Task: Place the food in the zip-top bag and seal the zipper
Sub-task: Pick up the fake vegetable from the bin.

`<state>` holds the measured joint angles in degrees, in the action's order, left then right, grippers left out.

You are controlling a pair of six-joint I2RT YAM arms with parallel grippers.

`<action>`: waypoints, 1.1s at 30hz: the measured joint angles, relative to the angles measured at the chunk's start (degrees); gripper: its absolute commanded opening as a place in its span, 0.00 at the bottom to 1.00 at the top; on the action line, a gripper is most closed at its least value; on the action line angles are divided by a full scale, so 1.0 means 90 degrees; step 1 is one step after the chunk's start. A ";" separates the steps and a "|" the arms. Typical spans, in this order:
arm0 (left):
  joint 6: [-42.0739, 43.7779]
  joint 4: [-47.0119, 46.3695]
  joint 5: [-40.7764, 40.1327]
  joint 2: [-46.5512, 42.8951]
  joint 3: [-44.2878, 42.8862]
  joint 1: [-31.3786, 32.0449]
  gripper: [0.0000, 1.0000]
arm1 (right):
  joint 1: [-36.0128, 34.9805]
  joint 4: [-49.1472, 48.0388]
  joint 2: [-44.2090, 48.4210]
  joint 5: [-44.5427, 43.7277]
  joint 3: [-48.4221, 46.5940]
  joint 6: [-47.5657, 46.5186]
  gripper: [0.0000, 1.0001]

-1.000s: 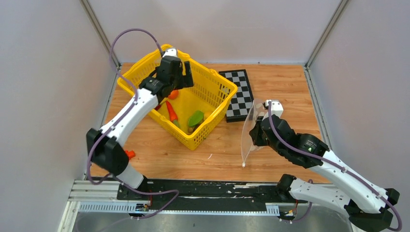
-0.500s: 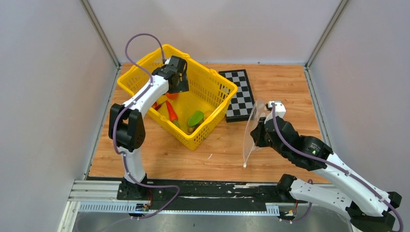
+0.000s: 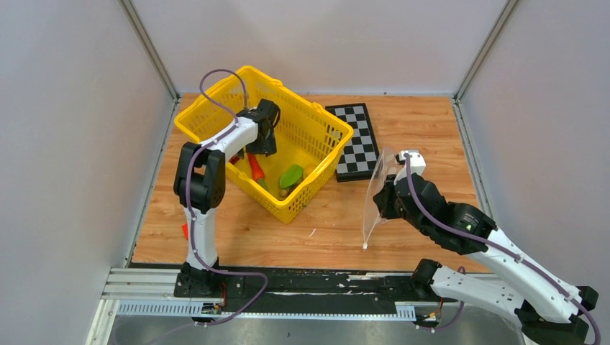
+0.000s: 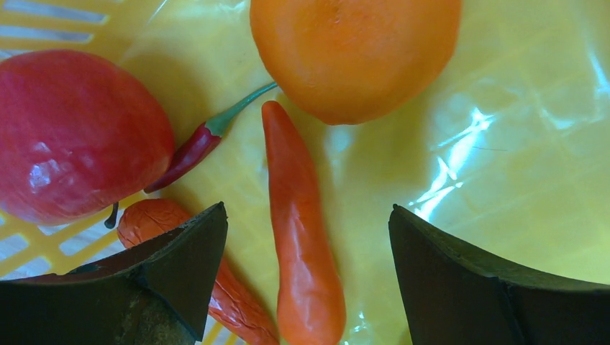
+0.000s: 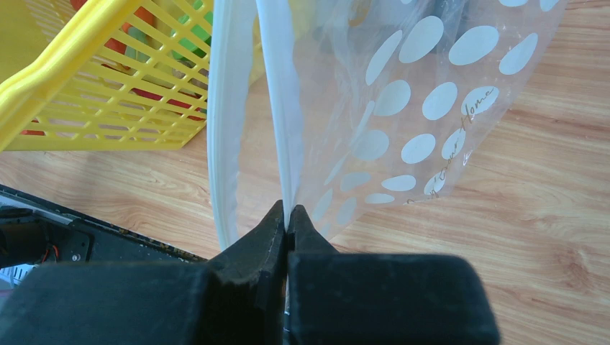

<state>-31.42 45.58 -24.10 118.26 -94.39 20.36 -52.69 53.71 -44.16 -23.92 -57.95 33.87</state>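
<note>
Left claw [image 4: 306, 223], newly lowered into the basket [image 3: 324, 129], straddles the carrot [image 4: 298, 237], jaws wide, empty, just narrowing: pick imminent. Right claw [image 5: 288, 215], closed, pinches one lip of the zipper [image 5: 277, 108]; bag [image 5: 431, 108] hangs open beside the basket.

Toy food [image 3: 291, 175] in basket [image 3: 319, 135], dotted bag [image 3: 372, 198] upright

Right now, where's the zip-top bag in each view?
Top external: zip-top bag right of centre, held upright.
Left wrist: not in it.
Right wrist: the bag fills the top middle and right.
Shared landmark: yellow basket, upper left in top external, its floor in left wrist, upper left in right wrist.
</note>
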 measured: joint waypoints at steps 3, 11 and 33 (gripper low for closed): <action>-0.0010 -0.0019 0.0029 0.0032 0.0121 -0.0066 0.86 | 0.0000 0.0000 0.0029 0.0000 0.0000 -0.0019 0.00; -0.0090 -0.0342 0.0313 0.0010 0.0627 -0.0233 0.57 | 0.0000 0.0000 0.0044 0.0000 0.0000 -0.0061 0.00; 0.0248 -0.1749 0.1554 -0.3548 0.1846 -0.0231 0.23 | 0.0000 -0.0255 -0.0209 0.0049 0.0019 -0.0058 0.00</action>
<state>-29.19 29.85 -10.11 86.32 -77.78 18.28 -52.69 51.42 -46.04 -23.49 -57.78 33.34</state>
